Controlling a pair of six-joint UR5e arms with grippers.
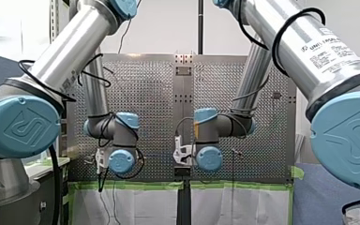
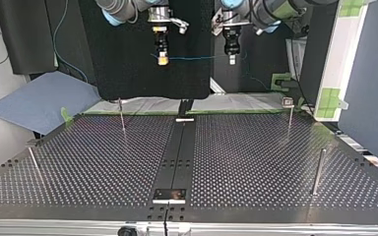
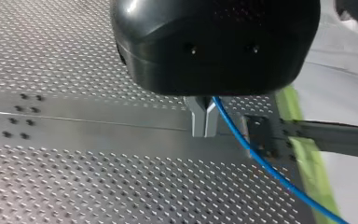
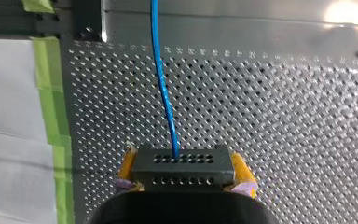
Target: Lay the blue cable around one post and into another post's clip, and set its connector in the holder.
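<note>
Table (image 4: 284, 116) under blue cable (image 4: 163, 93), "UNIVERSAL ROBOTS" on my right arm (image 1: 290, 33)

My left gripper (image 2: 232, 58) and my right gripper (image 2: 162, 59) hang side by side, pointing straight down, high over the table's (image 2: 256, 162) taped edge. My right gripper's yellow pads (image 4: 240, 170) clamp the black connector (image 4: 182, 168); my left gripper's metal fingers (image 3: 200, 119) are pinched together on the blue cable (image 3: 256, 158)

From my end: a black panel (image 2: 128, 73) on my side of the perforated surface (image 2: 256, 147), green tape (image 1: 136, 185) along its edge, white sheeting (image 1: 140, 206) below, a pale wall (image 1: 164, 28) beyond, and a blue-grey mat (image 2: 39, 101) at the top view's left.
</note>
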